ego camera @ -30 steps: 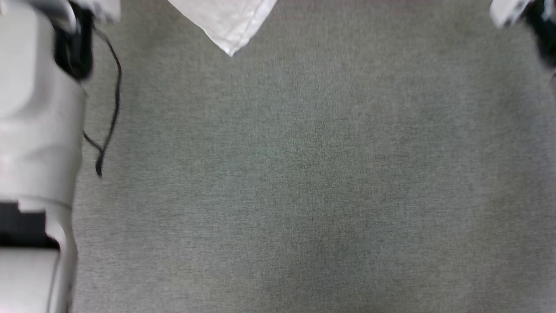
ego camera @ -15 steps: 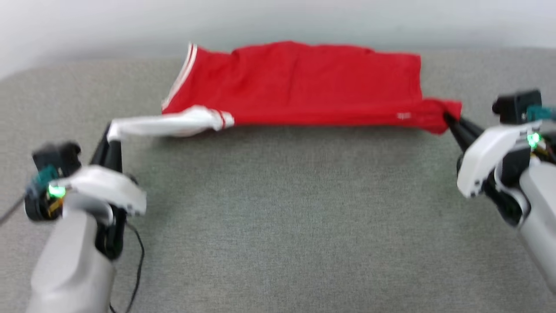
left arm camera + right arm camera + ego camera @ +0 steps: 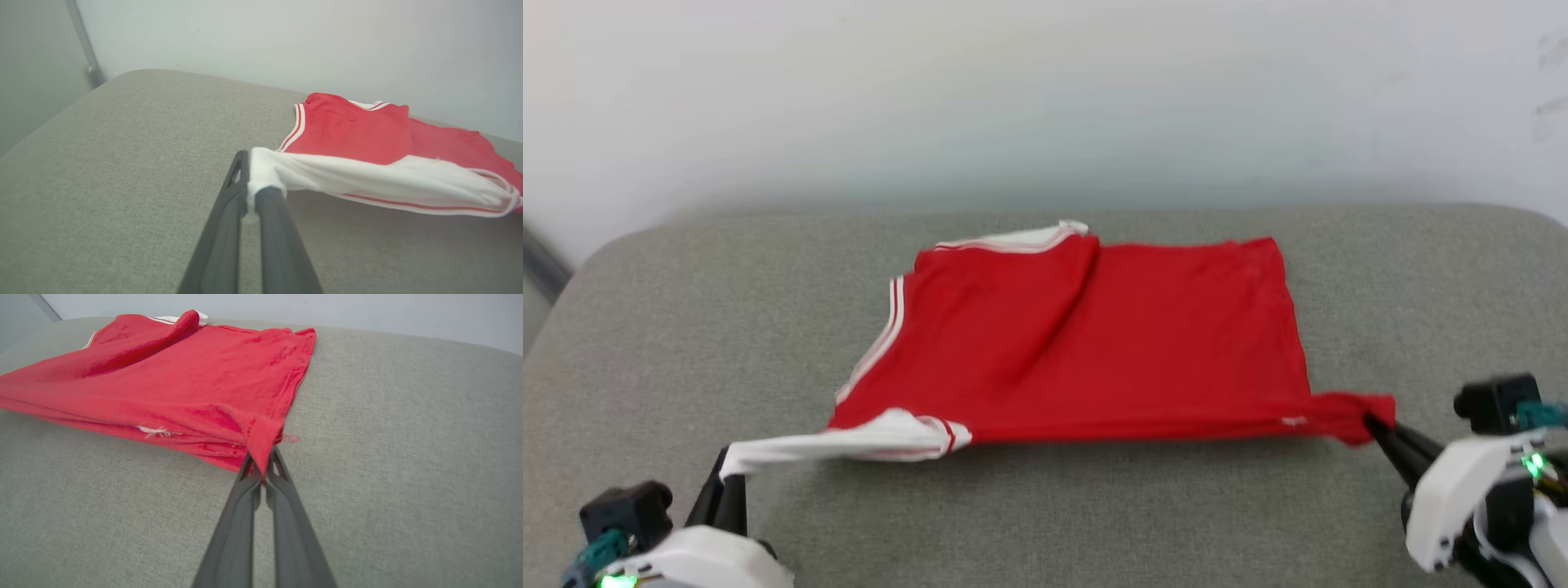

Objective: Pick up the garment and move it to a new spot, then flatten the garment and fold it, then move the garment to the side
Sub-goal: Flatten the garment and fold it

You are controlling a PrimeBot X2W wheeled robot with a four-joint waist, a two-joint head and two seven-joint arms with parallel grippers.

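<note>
The garment (image 3: 1094,343), a red jersey with white panels and red-white stripe trim, lies spread on the grey padded surface (image 3: 1045,506). Its near edge is stretched taut between both grippers. My left gripper (image 3: 723,469), at the lower left, is shut on the white corner of the garment (image 3: 367,179). My right gripper (image 3: 1368,425), at the lower right, is shut on the red corner. In the right wrist view the dark fingers (image 3: 253,486) pinch a red fold of the garment (image 3: 184,375), close to a tiny white logo (image 3: 153,431).
A pale wall (image 3: 1045,98) rises just behind the far edge of the grey surface. The surface's rounded corners show at the far left (image 3: 596,253) and far right (image 3: 1527,220). A grey pole (image 3: 83,41) stands beyond the left corner.
The head camera has tilted up from bare grey surface to the whole garment and the wall. Both grippers keep their hold on the garment's near corners.
</note>
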